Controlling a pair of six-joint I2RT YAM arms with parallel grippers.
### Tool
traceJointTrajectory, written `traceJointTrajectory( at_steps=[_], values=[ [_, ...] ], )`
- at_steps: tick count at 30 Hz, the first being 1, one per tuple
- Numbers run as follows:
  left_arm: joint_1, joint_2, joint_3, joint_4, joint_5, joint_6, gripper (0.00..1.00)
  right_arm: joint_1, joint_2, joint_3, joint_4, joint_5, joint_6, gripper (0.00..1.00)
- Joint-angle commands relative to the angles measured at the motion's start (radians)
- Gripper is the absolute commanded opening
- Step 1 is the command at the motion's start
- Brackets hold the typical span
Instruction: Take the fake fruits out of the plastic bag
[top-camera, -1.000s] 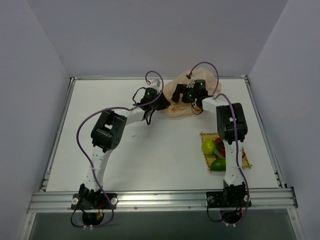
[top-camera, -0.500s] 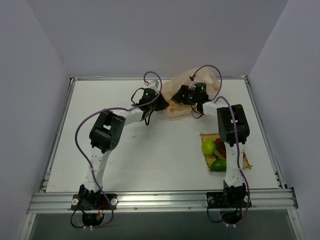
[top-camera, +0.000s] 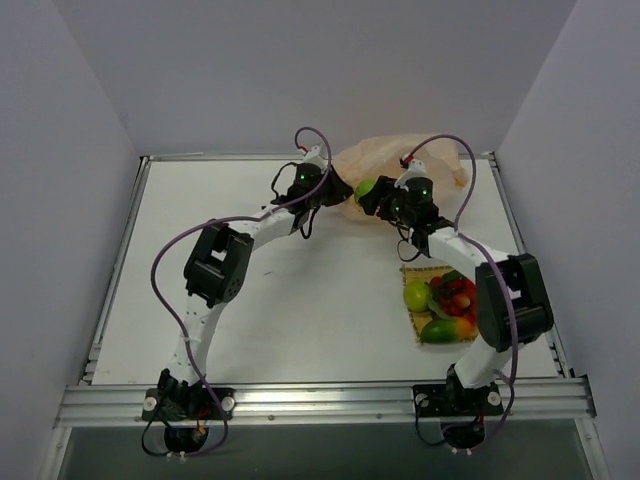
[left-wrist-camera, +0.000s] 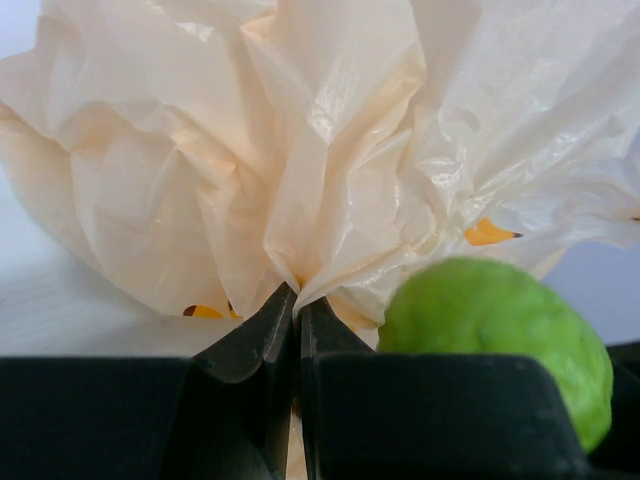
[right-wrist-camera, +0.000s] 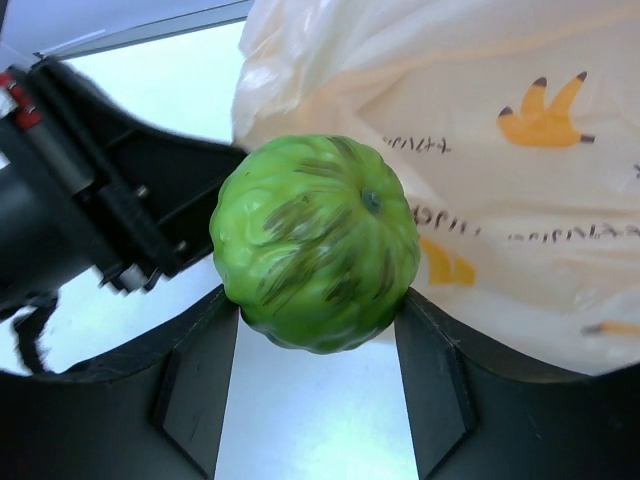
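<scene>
The cream-peach plastic bag (top-camera: 395, 160) lies crumpled at the back of the table. My left gripper (left-wrist-camera: 296, 296) is shut on a gathered fold of the bag (left-wrist-camera: 300, 150). My right gripper (right-wrist-camera: 318, 325) is shut on a round ribbed green fruit (right-wrist-camera: 316, 243), held just outside the bag (right-wrist-camera: 480, 150). That fruit shows in the top view (top-camera: 366, 188) between the two wrists and in the left wrist view (left-wrist-camera: 500, 335). On the woven yellow mat (top-camera: 415, 325) lie a round green fruit (top-camera: 417, 294), small red fruits (top-camera: 458, 297) and a green-orange mango-like fruit (top-camera: 446, 329).
The back wall stands close behind the bag. The table's right rail (top-camera: 525, 250) runs near the mat. Purple cables loop above both wrists.
My right gripper has drawn back out of the bag with the green fruit. Its arm has swung right, uncovering the mat. The left gripper has shifted slightly up, still holding the bag.
</scene>
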Motion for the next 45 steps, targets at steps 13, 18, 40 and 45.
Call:
traceJointTrajectory(
  at_steps=[13, 18, 40, 45],
  values=[
    [-0.057, 0.067, 0.163, 0.058, 0.021, -0.027, 0.05, 0.002, -0.843, -0.343, -0.540, 0.326, 0.071, 0.31],
    [-0.069, 0.077, 0.168, 0.081, 0.030, -0.027, 0.15, -0.003, -1.134, -0.458, -0.788, 0.509, 0.307, 0.31],
    [-0.080, 0.081, 0.149, 0.159, 0.092, -0.034, 0.33, 0.022, -1.153, -0.351, -1.286, 0.442, 0.619, 0.38],
    [-0.077, 0.072, 0.140, 0.173, 0.096, -0.034, 0.33, 0.023, -1.136, -0.361, -1.355, 0.419, 0.654, 0.44]
  ],
)
